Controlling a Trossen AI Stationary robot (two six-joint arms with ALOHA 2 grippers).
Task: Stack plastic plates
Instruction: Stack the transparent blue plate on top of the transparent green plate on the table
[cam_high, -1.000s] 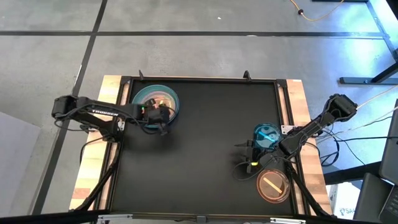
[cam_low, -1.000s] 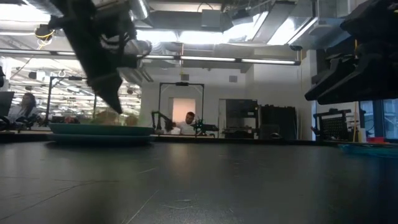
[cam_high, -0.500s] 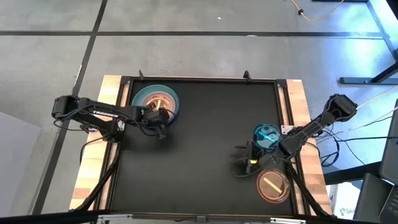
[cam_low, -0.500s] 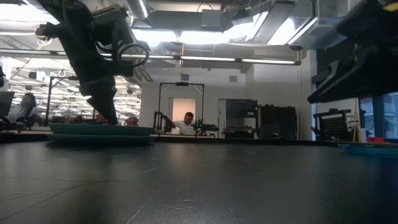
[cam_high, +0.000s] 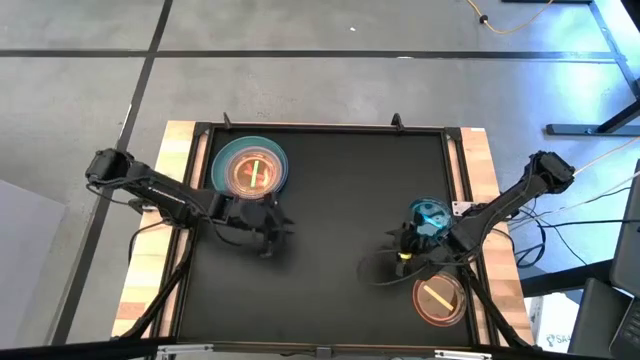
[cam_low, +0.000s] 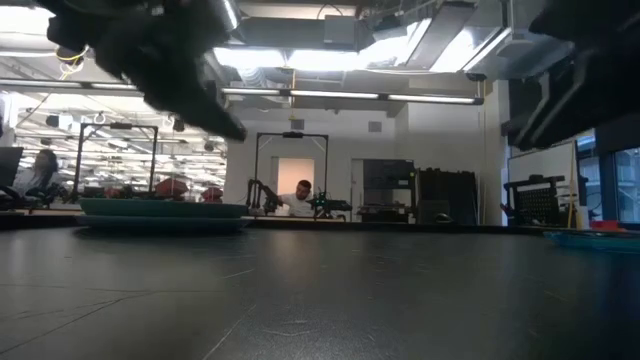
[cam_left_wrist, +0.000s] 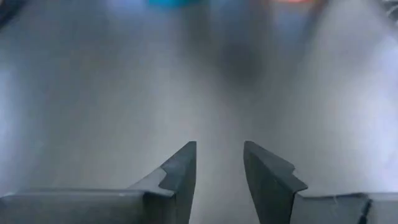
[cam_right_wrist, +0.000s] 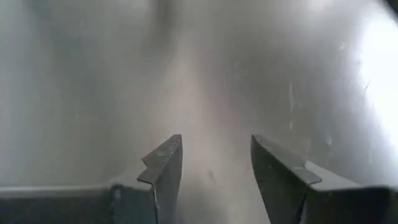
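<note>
Two claws hang over the black worktop (cam_high: 330, 210), and neither one holds anything. The left claw (cam_high: 268, 228) is above bare mat, just in front of the stack of plates (cam_high: 250, 166) at the far left corner. Its fingers (cam_left_wrist: 180, 174) stand apart with a narrow gap, so it is released. The stack has a large teal plate (cam_high: 219, 155) at the bottom and a translucent orange plate (cam_high: 252, 172) with a yellowish stripe on top. In the low view this stack (cam_low: 160, 211) shows as a flat teal rim on the left.

The right claw (cam_high: 392, 262) is near the right edge of the worktop, also released, its fingers (cam_right_wrist: 163, 168) spread over empty mat. Just beside it lies a small blue plate (cam_high: 428, 215), partly hidden by the arm. Another orange plate with stripe (cam_high: 439, 297) lies alone at the near right corner, apart from the blue one.
</note>
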